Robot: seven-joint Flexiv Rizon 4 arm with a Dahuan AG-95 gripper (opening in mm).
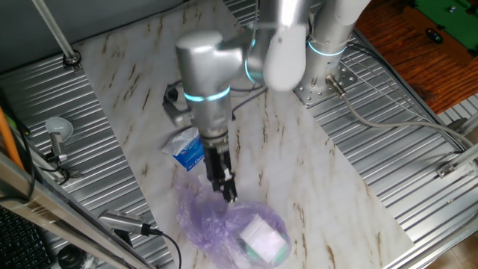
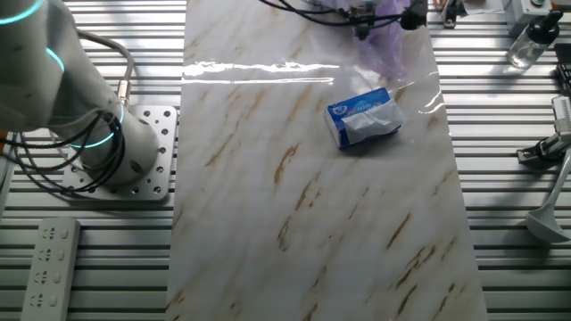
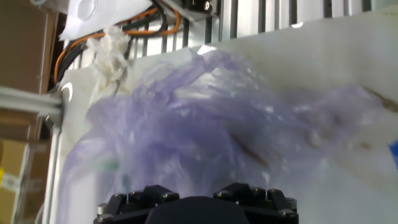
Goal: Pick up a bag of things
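We see the dark two-finger gripper (image 1: 230, 196) pointing down, its tips at the upper edge of the wrinkly, translucent light-purple plastic bag (image 1: 224, 220); whether the fingers are parted or pinching the film we cannot tell, since the tips blur into the plastic. In the hand view the purple film (image 3: 211, 137) fills most of the frame just ahead of the gripper body. The bag lies on the white marble-patterned tabletop (image 1: 314, 179) near its edge, with a white and teal boxy item (image 1: 263, 237) showing through its far side. Just beside the bag, behind the silver arm (image 1: 205, 82), lies a smaller blue-and-white packet (image 1: 188, 151), apart from the fingers. In the other fixed view that packet (image 2: 366, 119) sits near the bag (image 2: 385, 40).
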